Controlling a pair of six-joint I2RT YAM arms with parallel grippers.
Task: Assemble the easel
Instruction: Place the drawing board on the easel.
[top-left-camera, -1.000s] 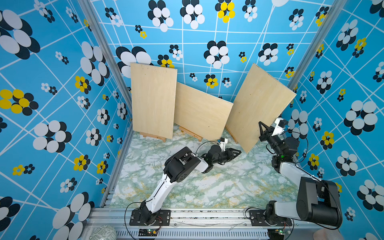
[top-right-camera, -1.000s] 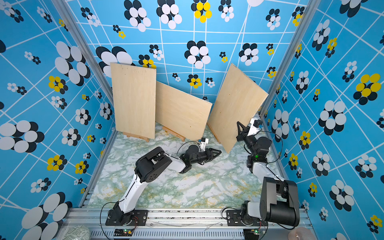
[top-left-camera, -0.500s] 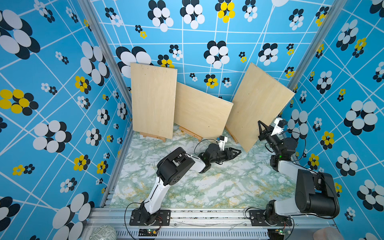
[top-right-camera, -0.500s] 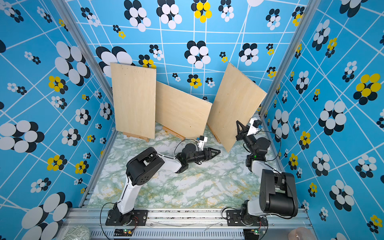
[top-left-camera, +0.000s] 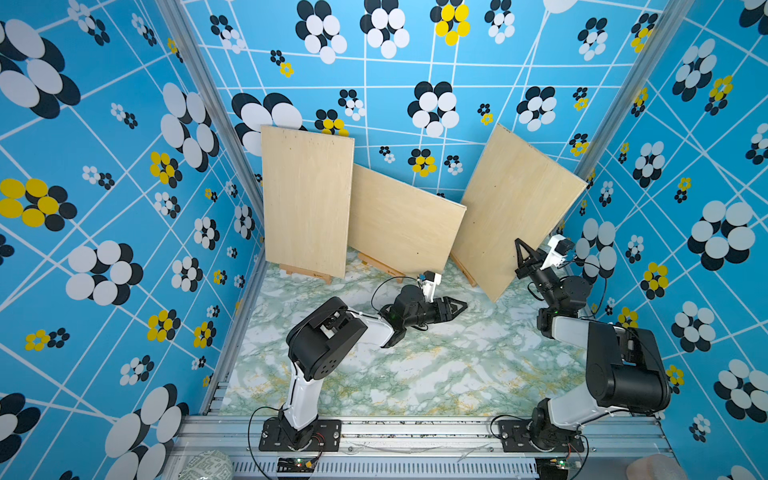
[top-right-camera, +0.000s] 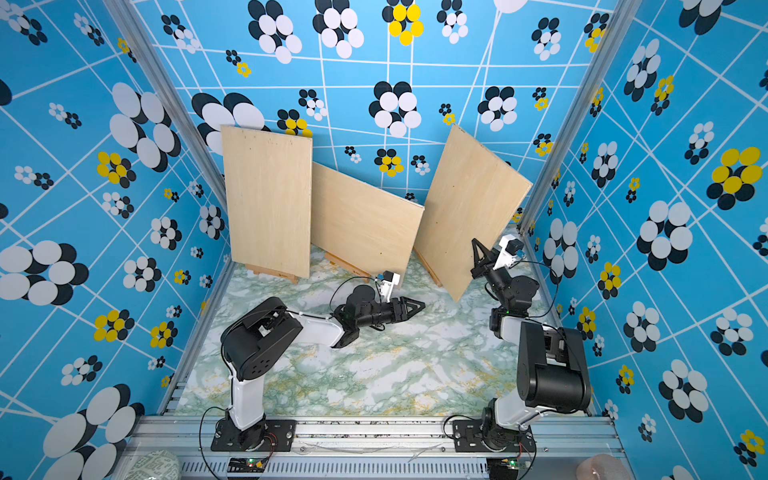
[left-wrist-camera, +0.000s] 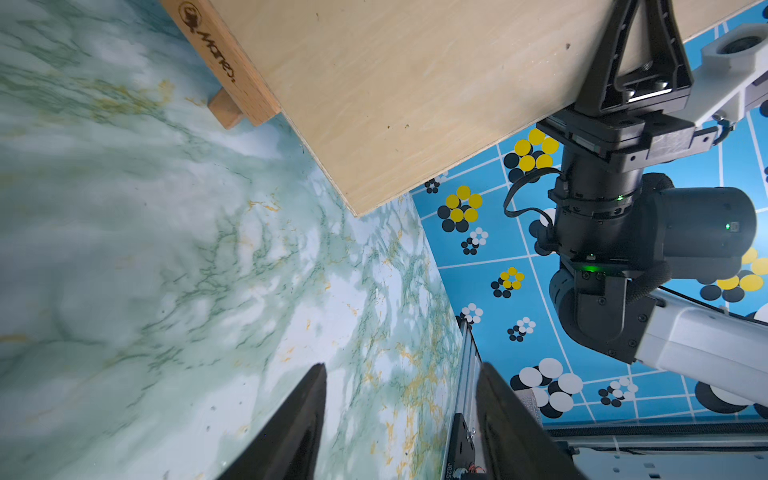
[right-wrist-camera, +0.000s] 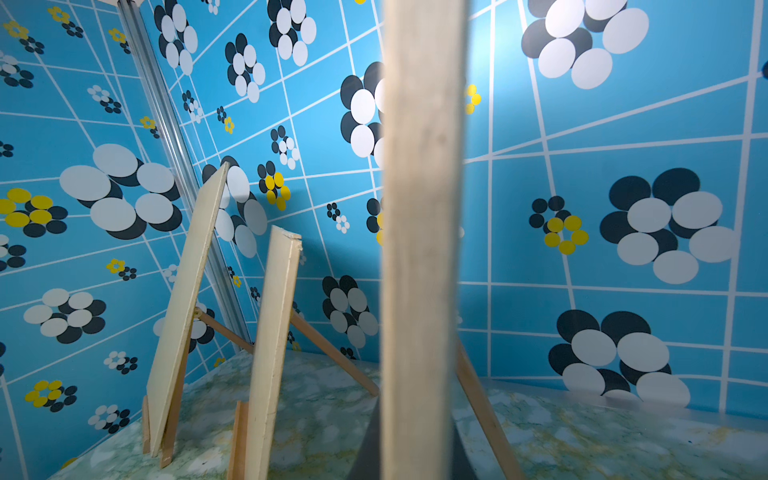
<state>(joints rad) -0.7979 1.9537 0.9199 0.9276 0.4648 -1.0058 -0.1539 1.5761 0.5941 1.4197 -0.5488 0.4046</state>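
Three plywood boards stand on small wooden easels at the back in both top views: a left board (top-left-camera: 307, 203), a middle board (top-left-camera: 403, 224) and a right board (top-left-camera: 515, 208) that leans to the right. My right gripper (top-left-camera: 524, 257) is shut on the right board's near edge, and that edge (right-wrist-camera: 422, 249) fills the gap between its jaws in the right wrist view. My left gripper (top-left-camera: 459, 307) hovers low over the marble floor, open and empty, a short way from the right board's lower corner. Its fingers (left-wrist-camera: 299, 428) frame bare floor.
The right easel's wooden ledge (left-wrist-camera: 224, 62) carries a printed logo and rests on the marble floor (top-left-camera: 436, 365). Thin rear legs (right-wrist-camera: 332, 357) prop the boards from behind. Patterned blue walls (top-left-camera: 124, 208) close in three sides, and a metal rail (top-left-camera: 415, 432) runs along the front.
My left gripper's jaws have spread wider and it has drawn back a little from the right board's corner, its elbow swinging left. The right gripper and board have barely moved.
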